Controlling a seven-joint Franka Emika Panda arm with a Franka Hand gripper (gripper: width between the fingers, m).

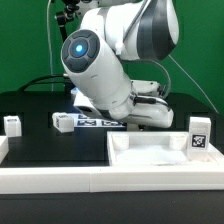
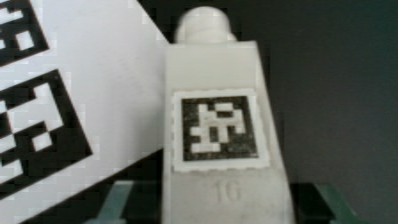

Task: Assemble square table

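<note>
In the wrist view a white leg (image 2: 217, 110) with a black-and-white tag and a rounded peg end lies between my gripper's (image 2: 222, 203) fingers (image 2: 125, 200). A dark finger shows on each side of the leg, and the jaws are closed on it. In the exterior view the arm hides this leg. The white tray-like tabletop (image 1: 150, 158) lies at the front on the exterior view's right, with a tagged white block (image 1: 198, 136) upright at its right end. Two more legs lie on the black table at the exterior view's left, one at the far edge (image 1: 12, 123) and one nearer the middle (image 1: 63, 121).
The marker board (image 2: 54, 90) lies right beside the leg in the wrist view and shows under the arm in the exterior view (image 1: 95, 122). A long white border bar (image 1: 50, 178) runs along the front. The arm's large white links fill the middle of the exterior view.
</note>
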